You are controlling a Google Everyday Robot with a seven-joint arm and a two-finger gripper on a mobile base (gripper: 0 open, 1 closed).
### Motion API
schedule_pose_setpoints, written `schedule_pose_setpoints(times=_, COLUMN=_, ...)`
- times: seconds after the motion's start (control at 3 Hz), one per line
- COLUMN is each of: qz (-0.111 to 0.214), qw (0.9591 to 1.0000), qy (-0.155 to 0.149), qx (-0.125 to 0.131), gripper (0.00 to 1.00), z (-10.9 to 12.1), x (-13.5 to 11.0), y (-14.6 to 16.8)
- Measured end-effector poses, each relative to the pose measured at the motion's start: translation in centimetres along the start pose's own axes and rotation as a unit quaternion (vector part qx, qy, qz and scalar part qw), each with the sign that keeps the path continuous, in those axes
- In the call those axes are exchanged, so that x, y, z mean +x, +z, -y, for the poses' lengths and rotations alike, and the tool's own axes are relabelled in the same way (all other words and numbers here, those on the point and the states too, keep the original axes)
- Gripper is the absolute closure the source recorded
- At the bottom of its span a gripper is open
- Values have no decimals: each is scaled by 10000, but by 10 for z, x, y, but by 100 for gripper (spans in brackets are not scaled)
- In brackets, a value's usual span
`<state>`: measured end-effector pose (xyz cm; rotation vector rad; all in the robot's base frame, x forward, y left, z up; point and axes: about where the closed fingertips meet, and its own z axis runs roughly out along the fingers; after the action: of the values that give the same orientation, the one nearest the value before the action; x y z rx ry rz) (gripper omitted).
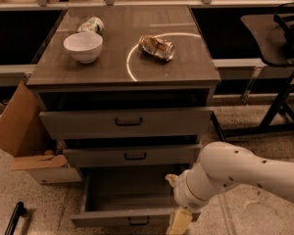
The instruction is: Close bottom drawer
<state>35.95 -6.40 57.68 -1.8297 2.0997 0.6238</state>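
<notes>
One pincer (179, 223), partly off-frame, beside bottom drawer (112, 219)

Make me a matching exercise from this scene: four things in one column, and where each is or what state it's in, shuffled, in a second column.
Column one:
1. white bowl
2. crushed can
3. bottom drawer
4. gripper

Column two:
A. standing open
B. low, at the open drawer's front right corner
C. left side of the cabinet top
D. inside the light ring on the cabinet top

Pairs: 1-C, 2-D, 3-A, 4-B
</notes>
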Motion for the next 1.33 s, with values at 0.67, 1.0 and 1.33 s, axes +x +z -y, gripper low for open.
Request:
schedule_pose_setpoints(times=0.67, qz=28, qw=10000, qy=-11, qx=87, gripper=0, z=28, x=75, y=76)
schedule_pose_setpoints(times=1.0, qz=422, qw=9988, qy=-258, qx=-72, gripper=0, z=39, x=111, y=125)
schedule_pose_setpoints(times=1.33, qz=733, qw=9961, qy=-379, qx=-299, gripper=0, z=42, x=128, y=165)
